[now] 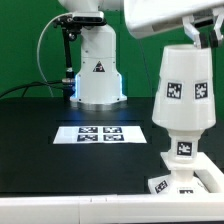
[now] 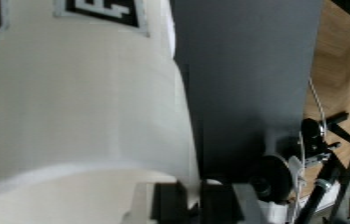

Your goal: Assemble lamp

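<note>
The white tapered lamp shade stands upright at the exterior view's right and carries square tags. It sits over a narrower white tagged part, probably the bulb's neck, on the angular base block near the table's front edge. The round bulb itself is hidden. My gripper comes down from the top right onto the shade's upper rim. In the wrist view the shade fills most of the picture. My gripper has a dark pad on each side of the shade's thin wall and is shut on it.
The marker board lies flat on the black table, left of the lamp. The arm's white pedestal stands at the back centre. The wrist view shows dark stands and cables on a wooden floor beyond the table edge.
</note>
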Robot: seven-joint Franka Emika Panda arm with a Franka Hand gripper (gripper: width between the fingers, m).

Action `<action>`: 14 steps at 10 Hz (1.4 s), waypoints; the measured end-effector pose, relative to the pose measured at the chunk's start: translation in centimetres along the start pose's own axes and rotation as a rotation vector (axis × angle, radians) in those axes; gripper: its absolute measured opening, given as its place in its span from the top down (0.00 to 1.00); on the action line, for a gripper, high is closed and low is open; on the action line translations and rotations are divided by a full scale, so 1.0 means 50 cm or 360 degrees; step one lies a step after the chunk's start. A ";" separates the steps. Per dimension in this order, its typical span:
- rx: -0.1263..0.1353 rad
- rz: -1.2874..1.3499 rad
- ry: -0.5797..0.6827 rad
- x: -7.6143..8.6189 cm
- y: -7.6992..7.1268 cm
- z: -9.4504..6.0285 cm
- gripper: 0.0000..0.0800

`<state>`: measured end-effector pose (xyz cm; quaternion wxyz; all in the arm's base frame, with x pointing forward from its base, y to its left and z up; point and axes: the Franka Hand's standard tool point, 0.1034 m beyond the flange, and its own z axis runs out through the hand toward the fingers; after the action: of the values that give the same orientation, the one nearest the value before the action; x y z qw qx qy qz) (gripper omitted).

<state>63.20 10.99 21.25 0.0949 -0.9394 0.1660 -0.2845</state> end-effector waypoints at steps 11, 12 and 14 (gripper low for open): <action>-0.0021 -0.0123 -0.0019 -0.026 0.028 0.043 0.39; -0.0022 -0.0138 -0.0043 -0.010 0.027 0.015 0.22; -0.0023 -0.0140 -0.0053 -0.011 0.026 0.014 0.14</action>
<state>62.84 10.05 20.04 0.0782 -0.9510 0.1251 -0.2717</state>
